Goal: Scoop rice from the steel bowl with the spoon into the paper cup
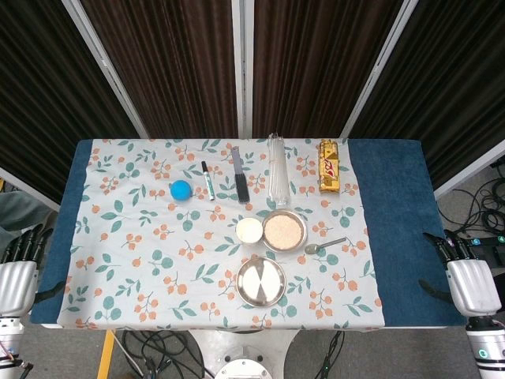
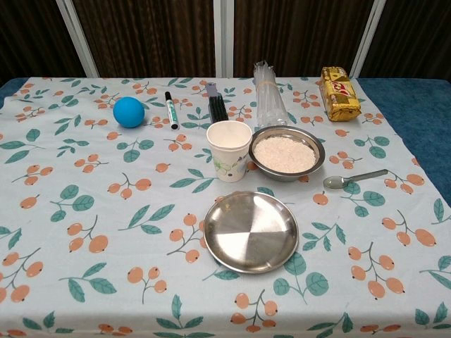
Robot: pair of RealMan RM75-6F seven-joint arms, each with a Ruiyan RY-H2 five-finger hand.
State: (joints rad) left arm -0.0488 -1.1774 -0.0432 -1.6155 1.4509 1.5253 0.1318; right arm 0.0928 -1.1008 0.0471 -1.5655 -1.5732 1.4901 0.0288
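Note:
A steel bowl (image 1: 284,230) (image 2: 287,153) full of white rice sits mid-table. Just left of it stands a white paper cup (image 1: 249,230) (image 2: 229,150), upright and with nothing visible inside. A metal spoon (image 1: 324,245) (image 2: 354,179) lies flat on the cloth to the right of the bowl, its scoop end toward the bowl. My left hand (image 1: 19,260) hangs off the table's left edge and my right hand (image 1: 465,268) off the right edge, both with fingers apart and holding nothing. Neither hand shows in the chest view.
An empty steel plate (image 1: 260,280) (image 2: 251,232) lies in front of the bowl. Along the back are a blue ball (image 1: 181,189), a marker (image 1: 207,180), a dark flat tool (image 1: 240,174), a clear plastic bundle (image 1: 278,170) and a yellow snack pack (image 1: 329,166).

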